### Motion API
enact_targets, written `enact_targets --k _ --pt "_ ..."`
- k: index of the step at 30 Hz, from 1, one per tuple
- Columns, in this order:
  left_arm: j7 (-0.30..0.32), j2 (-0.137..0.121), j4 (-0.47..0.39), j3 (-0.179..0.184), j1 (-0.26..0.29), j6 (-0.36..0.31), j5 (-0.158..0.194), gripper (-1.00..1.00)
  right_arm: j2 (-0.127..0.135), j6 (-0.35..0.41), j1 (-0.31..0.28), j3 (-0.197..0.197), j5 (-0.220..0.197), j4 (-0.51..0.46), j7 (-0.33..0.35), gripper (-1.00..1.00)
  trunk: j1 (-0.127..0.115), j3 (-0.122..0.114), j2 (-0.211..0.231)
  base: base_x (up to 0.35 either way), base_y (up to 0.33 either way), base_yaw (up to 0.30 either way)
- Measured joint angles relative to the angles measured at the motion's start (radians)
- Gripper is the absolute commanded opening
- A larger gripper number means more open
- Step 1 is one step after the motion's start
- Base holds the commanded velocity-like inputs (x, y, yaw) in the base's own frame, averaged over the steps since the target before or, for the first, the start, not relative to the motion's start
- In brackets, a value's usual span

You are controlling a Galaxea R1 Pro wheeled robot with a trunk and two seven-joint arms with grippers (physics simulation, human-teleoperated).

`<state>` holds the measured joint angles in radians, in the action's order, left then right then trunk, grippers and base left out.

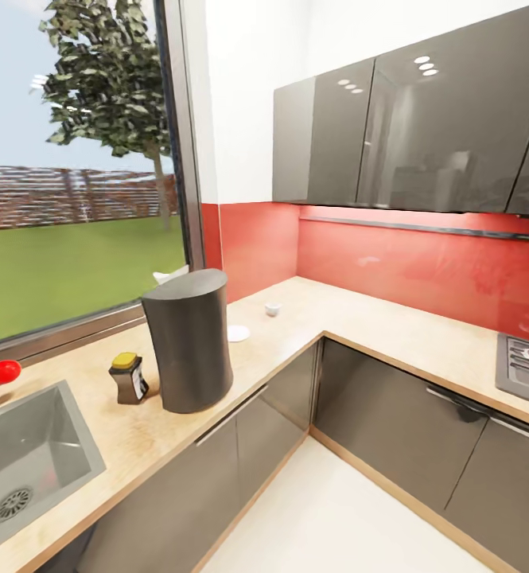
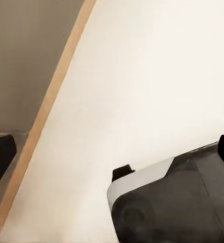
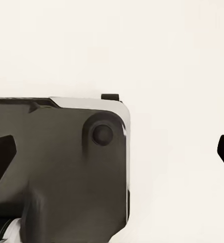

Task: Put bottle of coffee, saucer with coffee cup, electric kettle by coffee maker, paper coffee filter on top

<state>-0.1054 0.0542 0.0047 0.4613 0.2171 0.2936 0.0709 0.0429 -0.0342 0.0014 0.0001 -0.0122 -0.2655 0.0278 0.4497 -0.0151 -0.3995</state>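
Note:
The dark grey coffee maker (image 1: pixel 188 338) stands on the beige kitchen countertop (image 1: pixel 359 318) near the window. The bottle of coffee (image 1: pixel 129 378), dark with a yellow cap, stands just left of it. To its right lies the white saucer (image 1: pixel 238 333), and the small white coffee cup (image 1: pixel 273 308) sits apart from it toward the corner. A white pointed piece (image 1: pixel 169 276), something outside the window, peeks out behind the coffee maker. The electric kettle is out of view. My left gripper (image 2: pixel 112 152) and right gripper (image 3: pixel 114 152) hang open over the pale floor, holding nothing.
A steel sink (image 1: pixel 25 461) with a red tap knob (image 1: pixel 4 371) lies at the left. A hob (image 1: pixel 527 366) sits at the right end. Glossy grey wall cabinets (image 1: pixel 407 135) hang over the red backsplash. The robot's dark base (image 3: pixel 61 167) shows under both grippers.

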Motion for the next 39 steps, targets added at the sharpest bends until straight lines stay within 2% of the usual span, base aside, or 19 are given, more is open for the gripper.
enact_targets --k 3,5,10,22,24,30,36,39 --pt "-0.037 0.000 0.015 0.000 -0.023 -0.157 0.001 1.00 0.001 0.000 0.000 0.000 0.000 -0.001 0.001 1.00 0.000 0.000 0.000 0.000 0.000 -0.008" --pt "-0.042 -0.001 0.017 -0.001 -0.031 -0.190 0.002 1.00 0.001 0.000 0.000 0.000 -0.001 -0.001 0.001 1.00 0.000 0.000 0.000 0.000 0.000 -0.002" --pt "-0.045 -0.016 0.017 -0.003 -0.073 -0.210 0.007 1.00 -0.005 0.000 0.000 0.000 -0.004 -0.003 0.001 1.00 0.000 0.000 0.000 0.000 0.000 0.000" --pt "-0.047 -0.038 0.019 -0.005 -0.118 -0.218 0.012 1.00 -0.005 0.003 0.000 0.000 -0.003 -0.034 0.003 1.00 0.000 0.000 0.000 0.000 0.000 -0.034" --pt "-0.047 -0.038 0.019 -0.013 -0.119 -0.218 0.013 1.00 -0.004 0.003 0.000 0.000 -0.003 -0.033 0.003 1.00 0.000 0.000 0.000 0.000 0.000 -0.205" --pt "-0.047 -0.035 0.018 -0.077 -0.119 -0.219 0.027 1.00 -0.003 0.003 0.000 0.000 -0.003 -0.032 0.003 1.00 0.000 0.000 0.000 0.000 0.000 -0.250" --pt "-0.059 -0.030 0.017 -0.092 -0.118 -0.220 0.028 1.00 -0.003 0.003 0.000 -0.005 -0.003 -0.032 0.002 1.00 0.000 0.000 0.000 0.000 0.000 -0.264" --pt "-0.103 -0.028 0.017 -0.092 -0.119 -0.220 0.028 1.00 -0.003 0.003 0.000 -0.022 -0.002 -0.032 0.002 1.00 0.000 0.000 0.000 0.000 0.000 -0.266"
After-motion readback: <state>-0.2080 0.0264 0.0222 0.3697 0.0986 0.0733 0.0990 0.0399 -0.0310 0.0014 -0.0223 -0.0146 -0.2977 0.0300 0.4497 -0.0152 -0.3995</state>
